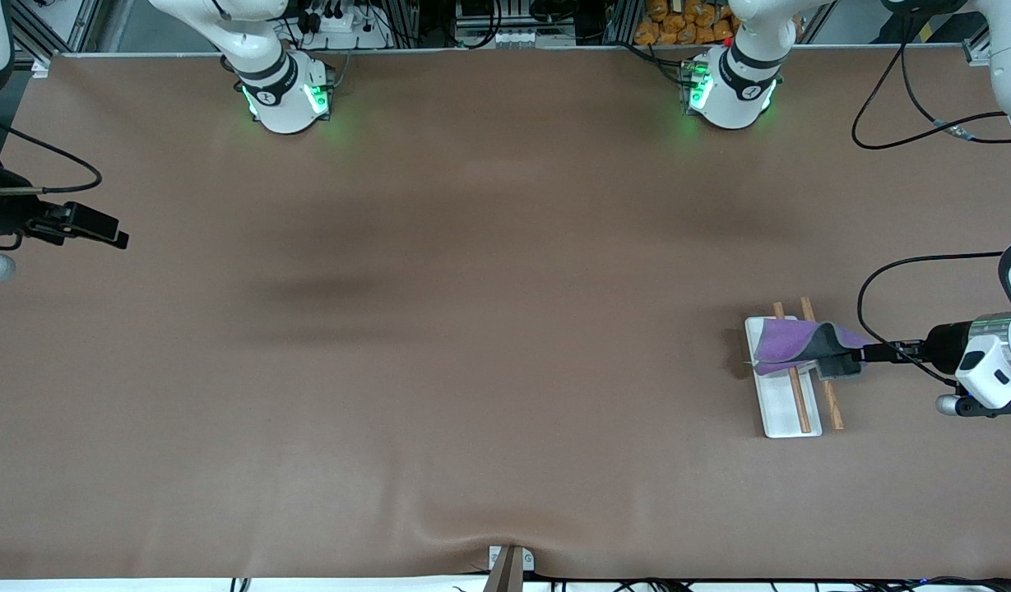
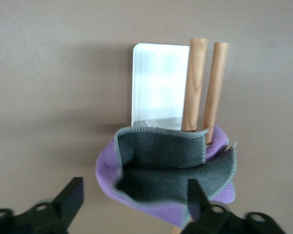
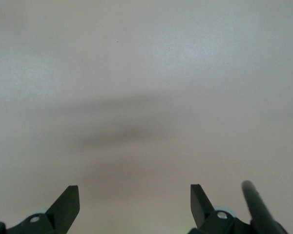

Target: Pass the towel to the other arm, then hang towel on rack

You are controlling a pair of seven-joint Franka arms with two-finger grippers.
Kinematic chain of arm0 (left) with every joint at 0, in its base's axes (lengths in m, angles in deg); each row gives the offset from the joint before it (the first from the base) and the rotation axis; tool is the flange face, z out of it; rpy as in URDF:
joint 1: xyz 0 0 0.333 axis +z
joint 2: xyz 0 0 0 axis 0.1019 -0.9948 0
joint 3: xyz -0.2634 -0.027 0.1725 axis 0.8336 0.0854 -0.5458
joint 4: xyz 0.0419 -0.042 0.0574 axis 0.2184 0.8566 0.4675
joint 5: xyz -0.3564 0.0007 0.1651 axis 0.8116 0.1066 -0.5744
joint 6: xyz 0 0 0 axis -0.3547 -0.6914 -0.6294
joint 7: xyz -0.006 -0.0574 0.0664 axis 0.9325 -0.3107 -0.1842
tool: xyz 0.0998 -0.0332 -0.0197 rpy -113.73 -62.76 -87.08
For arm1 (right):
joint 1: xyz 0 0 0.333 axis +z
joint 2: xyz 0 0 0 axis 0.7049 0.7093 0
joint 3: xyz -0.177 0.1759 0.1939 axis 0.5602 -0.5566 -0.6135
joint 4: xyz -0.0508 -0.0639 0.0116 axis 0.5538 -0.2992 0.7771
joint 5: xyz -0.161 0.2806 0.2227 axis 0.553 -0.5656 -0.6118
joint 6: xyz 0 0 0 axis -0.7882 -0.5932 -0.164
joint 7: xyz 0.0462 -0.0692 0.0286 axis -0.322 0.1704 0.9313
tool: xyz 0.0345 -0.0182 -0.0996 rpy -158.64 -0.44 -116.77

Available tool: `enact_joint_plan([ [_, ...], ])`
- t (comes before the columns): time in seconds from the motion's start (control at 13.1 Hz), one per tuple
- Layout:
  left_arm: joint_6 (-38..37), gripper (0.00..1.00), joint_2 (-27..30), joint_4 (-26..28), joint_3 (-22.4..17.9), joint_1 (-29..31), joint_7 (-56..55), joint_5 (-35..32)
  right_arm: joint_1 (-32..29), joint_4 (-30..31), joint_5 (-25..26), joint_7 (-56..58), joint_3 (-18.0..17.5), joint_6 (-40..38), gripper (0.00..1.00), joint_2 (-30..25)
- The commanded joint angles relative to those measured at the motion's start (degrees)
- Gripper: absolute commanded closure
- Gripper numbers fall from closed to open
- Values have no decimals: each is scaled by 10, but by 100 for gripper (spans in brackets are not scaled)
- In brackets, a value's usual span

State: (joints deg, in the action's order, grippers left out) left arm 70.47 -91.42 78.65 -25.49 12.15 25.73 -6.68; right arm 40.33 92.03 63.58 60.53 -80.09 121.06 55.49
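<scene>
— Brown desk (image 1: 472, 370), what sits on it?
— At the left arm's end, the rack (image 1: 781, 395); the purple towel (image 1: 789, 344) is draped over its two wooden rods (image 2: 205, 83).
— The left hand (image 2: 132, 200)?
— Spread wide just beside the towel, gripping nothing.
— The right hand (image 1: 102, 228)?
— Waiting over bare desk at the right arm's end; wide, empty.

No text, label, brand, number or sign can be read anywhere.
</scene>
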Motion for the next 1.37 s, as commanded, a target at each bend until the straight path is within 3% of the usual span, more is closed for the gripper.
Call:
enact_joint_plan([
  [0.0,-4,0,31,5,5,-1,2,-2,-15,8,11,0,-14,3,0,-15],
  [0.23,-31,0,62,6,5,-15,-8,-21,-16,4,12,41,-14,-1,0,-15],
  [0.53,-86,0,116,7,6,-51,-84,-48,-8,-48,40,38,-16,-74,0,-11],
  [0.84,-129,0,172,8,10,-72,-164,-50,-11,-59,37,35,-12,-74,0,-11],
  [0.92,-130,0,179,6,12,-74,-162,-70,-12,-60,35,35,-12,-67,0,-12],
  [1.07,-130,0,188,5,37,-103,-144,-194,-12,-60,36,35,-11,-62,0,-12],
  [1.3,-130,0,203,-4,55,-106,-143,-219,-12,-60,35,28,-12,-60,0,-11],
])
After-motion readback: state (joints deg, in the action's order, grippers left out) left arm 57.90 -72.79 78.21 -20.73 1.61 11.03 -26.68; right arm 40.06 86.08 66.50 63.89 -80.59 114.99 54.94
